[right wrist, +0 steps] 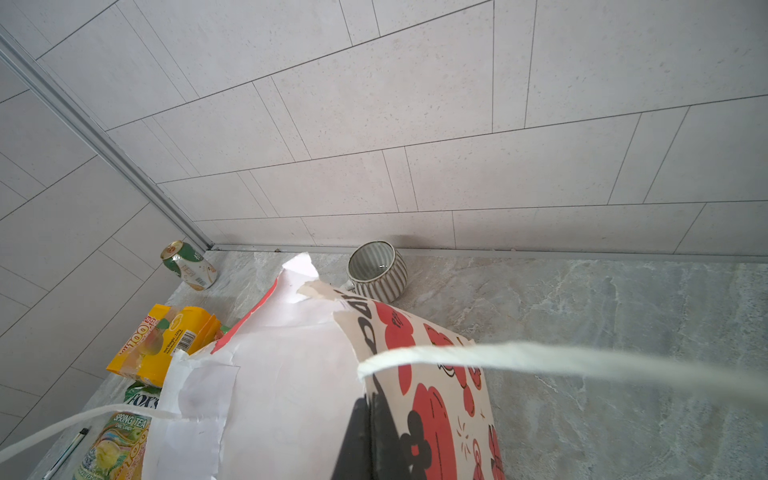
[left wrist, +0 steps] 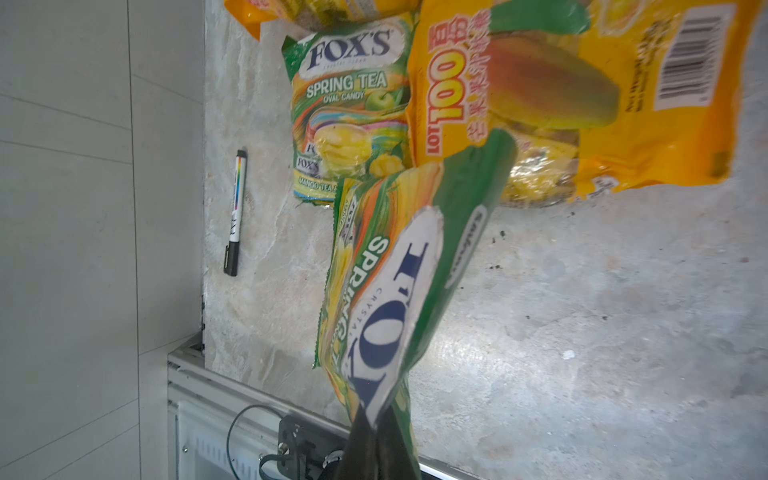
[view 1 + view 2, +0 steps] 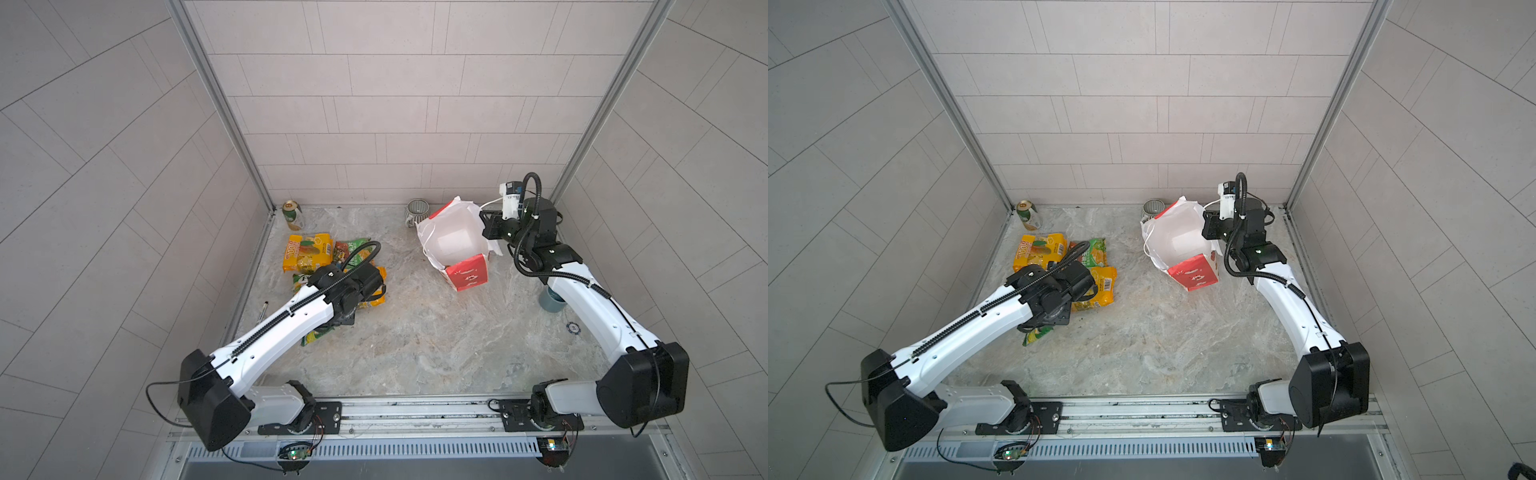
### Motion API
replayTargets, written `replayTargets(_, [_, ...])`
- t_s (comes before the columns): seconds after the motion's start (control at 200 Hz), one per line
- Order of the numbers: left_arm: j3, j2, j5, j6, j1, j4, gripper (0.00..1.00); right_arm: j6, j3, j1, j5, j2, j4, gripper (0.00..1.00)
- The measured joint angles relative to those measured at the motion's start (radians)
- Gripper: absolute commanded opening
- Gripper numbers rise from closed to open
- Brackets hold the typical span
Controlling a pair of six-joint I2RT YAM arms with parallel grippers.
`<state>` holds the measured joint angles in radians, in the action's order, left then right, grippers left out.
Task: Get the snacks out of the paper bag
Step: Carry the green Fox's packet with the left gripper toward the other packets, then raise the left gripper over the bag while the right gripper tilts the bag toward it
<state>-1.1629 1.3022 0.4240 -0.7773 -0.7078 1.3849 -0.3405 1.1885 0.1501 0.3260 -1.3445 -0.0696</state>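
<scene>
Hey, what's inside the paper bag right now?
In both top views the open paper bag shows only its bare white lining and floor, with nothing lying in it. The bottom strip behind its red near panel is covered.

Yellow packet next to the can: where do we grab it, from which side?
Pinch the edge facing the side wall, coming down from above. The yellow packet lies flat on the table, so only thin edges offer a bite; that edge looks free, while a green packet crowds the opposite one.
</scene>
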Motion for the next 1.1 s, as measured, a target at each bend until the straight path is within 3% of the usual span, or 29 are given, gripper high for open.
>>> replayTargets(0.41, [0.157, 0.101, 0.004, -0.014, 0.017, -0.056, 0.0, -0.002, -0.003, 0.0, 0.007, 0.0, 0.007, 0.01])
replayTargets(0.495, [0.167, 0.101, -0.009, -0.016, 0.017, -0.076, 0.19, -0.002, -0.003, 0.0, 0.008, 0.0, 0.007, 0.01])
replayTargets(0.6, [0.174, 0.1, -0.027, -0.021, 0.019, -0.092, 0.33, -0.005, -0.003, 0.0, 0.009, 0.0, 0.008, 0.01])
replayTargets(0.851, [0.132, 0.038, -0.085, 0.01, 0.021, -0.144, 0.36, -0.009, -0.004, 0.0, 0.014, 0.0, 0.013, 0.01])
replayTargets(1.101, [-0.036, 0.026, -0.2, 0.104, 0.021, -0.21, 0.42, -0.009, -0.005, 0.0, 0.023, 0.0, 0.013, 0.02])
